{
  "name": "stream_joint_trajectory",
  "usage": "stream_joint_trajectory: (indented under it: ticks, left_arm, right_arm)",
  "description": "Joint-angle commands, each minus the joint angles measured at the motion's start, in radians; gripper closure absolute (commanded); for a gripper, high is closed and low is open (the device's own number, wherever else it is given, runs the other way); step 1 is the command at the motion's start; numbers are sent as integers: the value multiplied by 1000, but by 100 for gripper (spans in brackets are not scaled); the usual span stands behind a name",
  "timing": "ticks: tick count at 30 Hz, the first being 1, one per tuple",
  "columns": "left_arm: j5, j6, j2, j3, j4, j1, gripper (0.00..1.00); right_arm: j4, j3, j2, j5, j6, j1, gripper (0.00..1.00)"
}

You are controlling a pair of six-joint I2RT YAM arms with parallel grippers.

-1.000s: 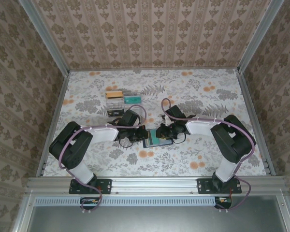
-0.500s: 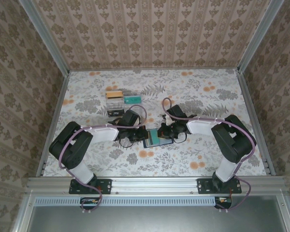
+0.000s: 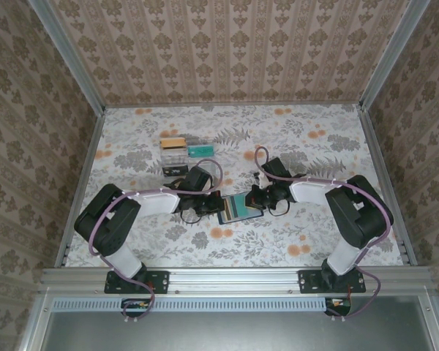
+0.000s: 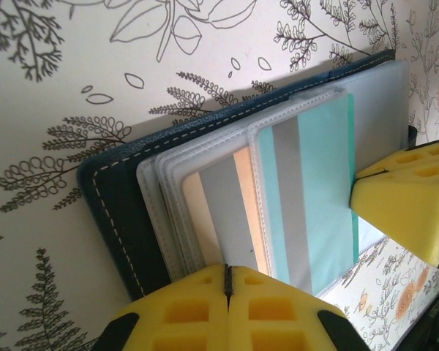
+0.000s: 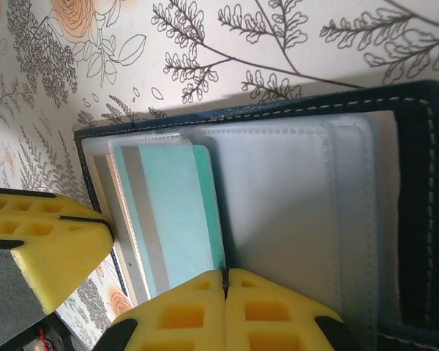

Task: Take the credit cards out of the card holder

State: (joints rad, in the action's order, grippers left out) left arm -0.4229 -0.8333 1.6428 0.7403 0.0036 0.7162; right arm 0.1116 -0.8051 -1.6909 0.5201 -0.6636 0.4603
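The card holder lies open on the floral table, between our two arms. Within the last second the right gripper has closed completely at the teal card's right edge. Its yellow pads meet just where the end of the teal card reaches out of a clear pocket. We judge that it now pinches that card, so the pull-out can begin. The left gripper stays fully closed too, pads together on the holder's left side, over the pocket leaves. We cannot tell whether it clamps a leaf or only presses down. A tan card sits in the pocket beside the teal one.
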Motion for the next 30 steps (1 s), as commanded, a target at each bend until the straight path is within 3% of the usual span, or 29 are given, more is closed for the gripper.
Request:
stream_joint_trajectory:
  ticks: [1,24,30]
  left_arm:
    - [30,31,20,-9,-108,-11,100]
    - [18,33,26,-16,-96,-13,100]
    - [16,33,28,-13,-95,-12,100]
  right_arm:
    - [22,23,28,15,21,-17,100]
    - [45,19,31,100,74,-83,96]
    - [-14,26,17,137,54,-71,79]
